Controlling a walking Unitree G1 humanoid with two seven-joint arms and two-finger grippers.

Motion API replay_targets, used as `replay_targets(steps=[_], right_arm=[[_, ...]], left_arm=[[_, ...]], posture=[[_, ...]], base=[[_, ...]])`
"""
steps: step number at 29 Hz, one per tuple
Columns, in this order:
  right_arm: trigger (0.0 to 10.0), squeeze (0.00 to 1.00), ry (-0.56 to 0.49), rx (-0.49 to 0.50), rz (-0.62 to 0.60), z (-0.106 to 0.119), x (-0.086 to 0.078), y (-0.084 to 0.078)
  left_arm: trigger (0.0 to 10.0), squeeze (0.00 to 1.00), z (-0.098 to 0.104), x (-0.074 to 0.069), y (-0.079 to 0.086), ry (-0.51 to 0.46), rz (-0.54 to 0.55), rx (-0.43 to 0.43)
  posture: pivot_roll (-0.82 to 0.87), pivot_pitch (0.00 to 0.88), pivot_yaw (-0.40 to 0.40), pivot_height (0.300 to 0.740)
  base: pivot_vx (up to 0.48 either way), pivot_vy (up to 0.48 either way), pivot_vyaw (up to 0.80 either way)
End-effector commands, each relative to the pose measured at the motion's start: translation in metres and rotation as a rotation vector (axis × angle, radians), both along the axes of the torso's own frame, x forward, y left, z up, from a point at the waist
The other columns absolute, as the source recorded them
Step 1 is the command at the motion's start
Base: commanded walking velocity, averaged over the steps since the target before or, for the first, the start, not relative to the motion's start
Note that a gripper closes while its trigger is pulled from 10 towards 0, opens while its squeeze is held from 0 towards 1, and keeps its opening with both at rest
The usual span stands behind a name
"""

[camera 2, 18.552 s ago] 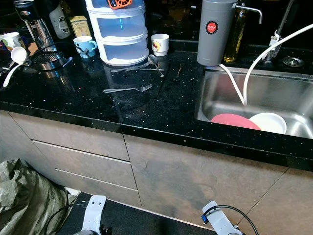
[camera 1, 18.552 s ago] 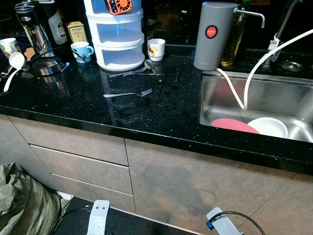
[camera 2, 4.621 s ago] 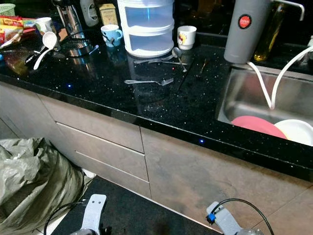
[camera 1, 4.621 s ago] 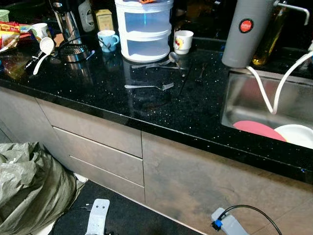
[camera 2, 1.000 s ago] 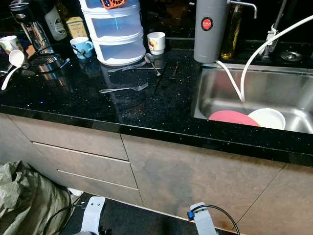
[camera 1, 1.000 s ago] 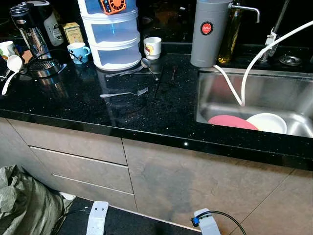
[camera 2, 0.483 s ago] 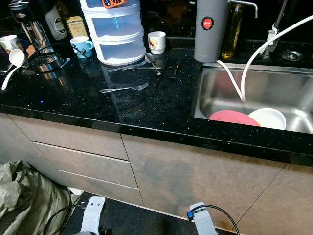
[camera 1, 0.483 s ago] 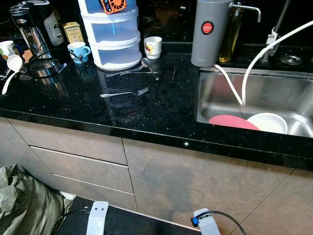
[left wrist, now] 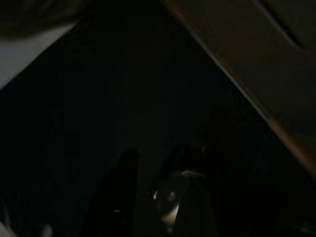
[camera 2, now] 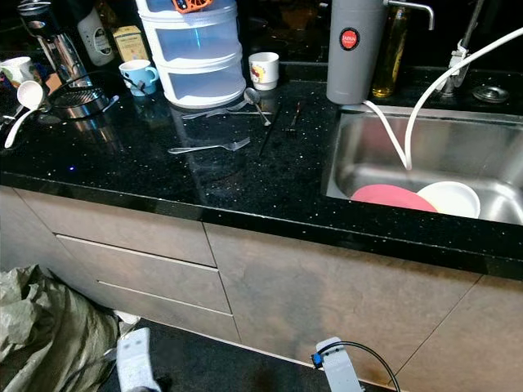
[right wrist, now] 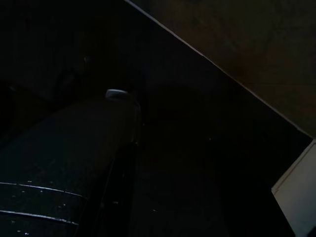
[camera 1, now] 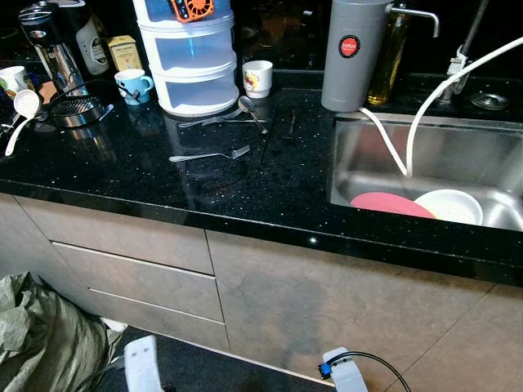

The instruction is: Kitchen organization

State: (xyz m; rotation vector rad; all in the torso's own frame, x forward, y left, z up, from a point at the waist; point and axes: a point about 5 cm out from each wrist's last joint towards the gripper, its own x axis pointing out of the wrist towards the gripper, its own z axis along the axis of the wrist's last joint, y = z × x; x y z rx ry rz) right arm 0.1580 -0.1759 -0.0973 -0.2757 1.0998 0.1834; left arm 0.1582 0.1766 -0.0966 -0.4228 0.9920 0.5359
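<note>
A black stone counter (camera 1: 122, 175) runs in front of me. On it a silver fork (camera 1: 211, 154) lies alone, and a spoon (camera 1: 248, 106) with more cutlery and dark utensils (camera 1: 265, 137) lies beside a white plastic drawer tower (camera 1: 189, 57). A white mug (camera 1: 257, 78) and a blue mug (camera 1: 131, 85) stand at the back. The steel sink (camera 1: 458, 151) holds a pink plate (camera 1: 391, 204) and a white bowl (camera 1: 449, 206). Both arms hang low by the cabinet: left arm (camera 1: 140, 371), right arm (camera 1: 347, 376). Both wrist views are very dark.
A grey water filter (camera 1: 351, 53) with white hoses and an oil bottle (camera 1: 388, 57) stand by the sink. A coffee machine (camera 1: 49, 41), a wire strainer (camera 1: 78, 109) and a white ladle (camera 1: 18, 110) sit far left. Drawers (camera 1: 131, 245) lie below; a green sack (camera 1: 41, 343) rests on the floor.
The left arm's silver end has swung slightly to the left in the view. The picture has drifted slightly; nothing on the counter has moved.
</note>
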Motion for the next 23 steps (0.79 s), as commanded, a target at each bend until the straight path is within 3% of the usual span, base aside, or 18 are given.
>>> replay_targets(steps=[1, 4, 5, 6, 7, 8, 9, 10, 11, 14, 15, 17, 18, 23], right_arm=[[10.0, 0.0, 0.028, 0.026, 0.014, -0.003, -0.006, 0.008], [10.0, 0.0, 0.029, 0.027, 0.013, -0.003, -0.006, 0.008], [10.0, 0.0, 0.029, 0.028, 0.013, -0.003, -0.006, 0.008], [10.0, 0.0, 0.029, 0.03, 0.012, -0.003, -0.006, 0.009], [10.0, 0.0, 0.029, 0.03, 0.012, -0.003, -0.006, 0.009], [10.0, 0.0, 0.03, 0.032, 0.012, -0.003, -0.007, 0.009], [10.0, 0.0, 0.03, 0.032, 0.012, -0.003, -0.007, 0.009], [10.0, 0.0, 0.03, 0.033, 0.011, -0.003, -0.007, 0.01], [10.0, 0.0, 0.03, 0.034, 0.011, -0.003, -0.007, 0.01], [10.0, 0.0, 0.031, 0.034, 0.012, -0.003, -0.007, 0.011], [10.0, 0.0, 0.03, 0.035, 0.013, -0.003, -0.006, 0.011], [10.0, 0.0, 0.03, 0.035, 0.015, -0.003, -0.006, 0.011], [10.0, 0.0, 0.029, 0.036, 0.016, -0.003, -0.006, 0.012], [10.0, 0.0, 0.029, 0.036, 0.016, -0.003, -0.006, 0.012]], left_arm=[[10.0, 0.0, -0.001, -0.005, 0.001, 0.008, 0.114, 0.016], [10.0, 0.0, -0.001, -0.005, 0.002, 0.011, 0.137, 0.03], [10.0, 0.0, 0.006, 0.004, 0.026, -0.025, 0.158, 0.084], [10.0, 0.0, 0.02, 0.015, 0.067, -0.048, 0.184, 0.153], [10.0, 0.0, 0.02, 0.015, 0.067, -0.048, 0.184, 0.153], [10.0, 0.0, 0.033, 0.025, 0.096, -0.066, 0.197, 0.205], [10.0, 0.0, 0.033, 0.025, 0.096, -0.066, 0.197, 0.205], [10.0, 0.0, 0.043, 0.031, 0.114, -0.077, 0.188, 0.251], [10.0, 0.0, 0.048, 0.034, 0.122, -0.076, 0.142, 0.288], [10.0, 0.0, 0.048, 0.033, 0.123, -0.07, 0.069, 0.309], [10.0, 0.0, 0.048, 0.032, 0.124, -0.057, -0.03, 0.341], [10.0, 0.0, 0.049, 0.032, 0.125, -0.053, -0.093, 0.363], [10.0, 0.0, 0.057, 0.035, 0.136, -0.098, -0.062, 0.397], [10.0, 0.0, 0.069, 0.043, 0.148, -0.178, 0.004, 0.426]], posture=[[-0.06, 0.013, 0.052, 0.74], [-0.05, 0.015, 0.055, 0.74], [-0.04, 0.023, 0.054, 0.74], [-0.04, 0.025, 0.055, 0.74], [-0.04, 0.025, 0.055, 0.74], [-0.04, 0.028, 0.052, 0.74], [-0.04, 0.028, 0.052, 0.74], [-0.04, 0.031, 0.05, 0.74], [-0.04, 0.034, 0.047, 0.74], [-0.04, 0.034, 0.047, 0.74], [-0.04, 0.035, 0.045, 0.74], [-0.04, 0.034, 0.045, 0.74], [-0.04, 0.034, 0.045, 0.74], [-0.04, 0.033, 0.042, 0.74]], base=[[0.0, 0.0, 0.0], [0.0, 0.0, 0.0], [0.0, 0.0, 0.0], [0.0, 0.0, 0.0], [0.0, 0.0, 0.0], [0.0, 0.0, 0.0], [0.0, 0.0, 0.0], [0.0, 0.0, 0.0], [0.0, 0.0, 0.0], [0.0, 0.0, 0.0], [0.0, 0.0, 0.0], [0.0, 0.0, 0.0], [0.0, 0.0, 0.0], [0.0, 0.0, 0.0]])
